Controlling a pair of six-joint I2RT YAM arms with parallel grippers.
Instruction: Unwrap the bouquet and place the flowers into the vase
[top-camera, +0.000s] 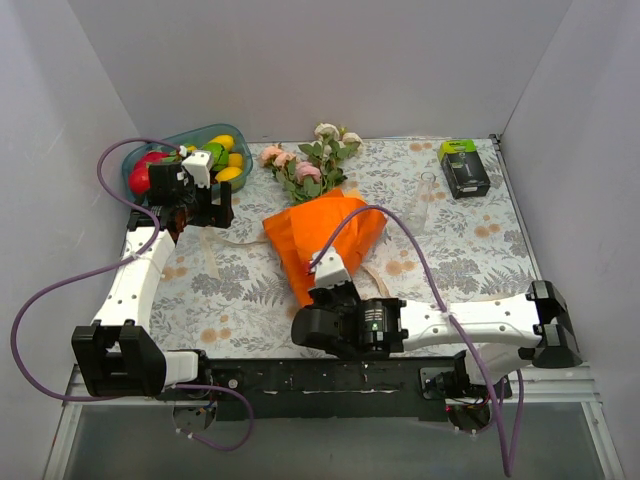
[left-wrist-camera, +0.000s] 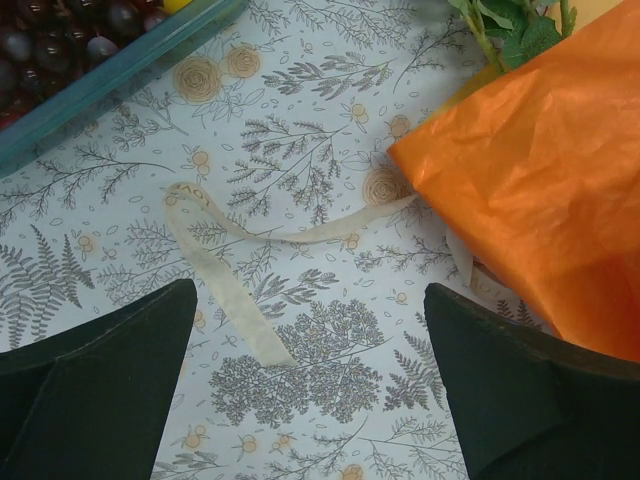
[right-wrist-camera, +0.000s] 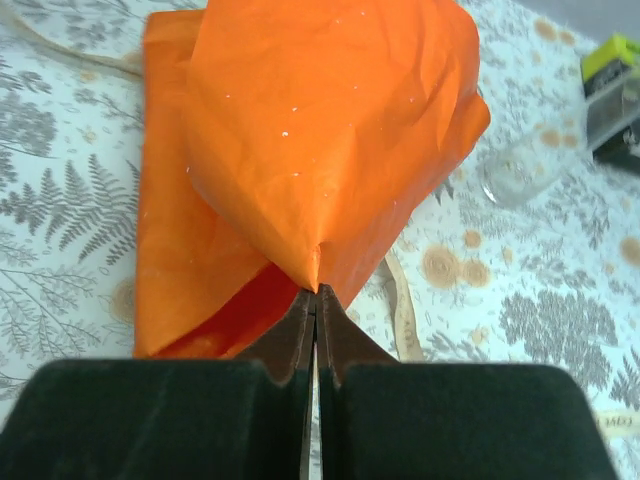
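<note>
The bouquet lies mid-table, its crinkly orange paper wrapper (top-camera: 322, 232) still round the stems. The flowers (top-camera: 308, 162), pink and cream roses with green leaves, stick out of its far end. My right gripper (right-wrist-camera: 316, 292) is shut on a pinched peak of the orange wrapper (right-wrist-camera: 320, 130), which rises like a tent from the jaws. The cream ribbon (left-wrist-camera: 225, 270) lies loose and flat on the cloth. Well above it my left gripper (left-wrist-camera: 310, 295) hangs open and holds nothing, left of the wrapper (left-wrist-camera: 540, 170). The clear glass vase (top-camera: 424, 198) lies right of the bouquet.
A teal bowl (top-camera: 134, 158) of red, yellow and green fruit stands at the back left, close to my left gripper (top-camera: 200, 205). A black-and-green box (top-camera: 464, 167) sits at the back right. White walls close the table on three sides. A purple cable arcs over the wrapper.
</note>
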